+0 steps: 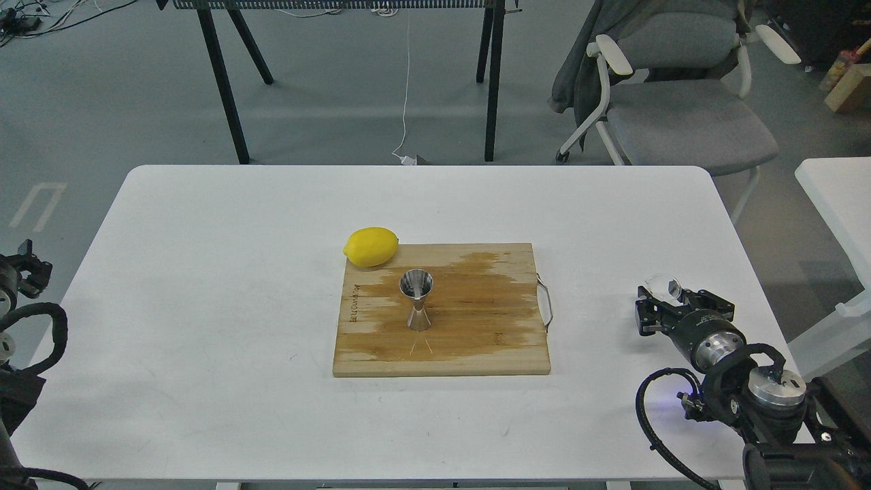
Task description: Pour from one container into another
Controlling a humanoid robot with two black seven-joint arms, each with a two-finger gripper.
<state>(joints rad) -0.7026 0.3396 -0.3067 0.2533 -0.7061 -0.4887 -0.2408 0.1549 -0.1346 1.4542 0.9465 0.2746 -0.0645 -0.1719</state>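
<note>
The steel hourglass jigger point(416, 299) stands upright in the middle of the wooden cutting board point(476, 340). The tiny clear glass cup point(665, 286) is at the right side of the table, right at the far end of my right gripper point(674, 303). The gripper's dark fingers flank the cup from behind. Whether they press on the glass does not show. My left gripper point(24, 264) is a small dark shape at the left edge, off the table and far from both containers.
A yellow lemon point(371, 246) touches the board's far left corner. The board has a metal handle point(546, 303) on its right side and dark wet stains. A grey chair point(680, 102) and a second white table point(837, 197) stand to the right.
</note>
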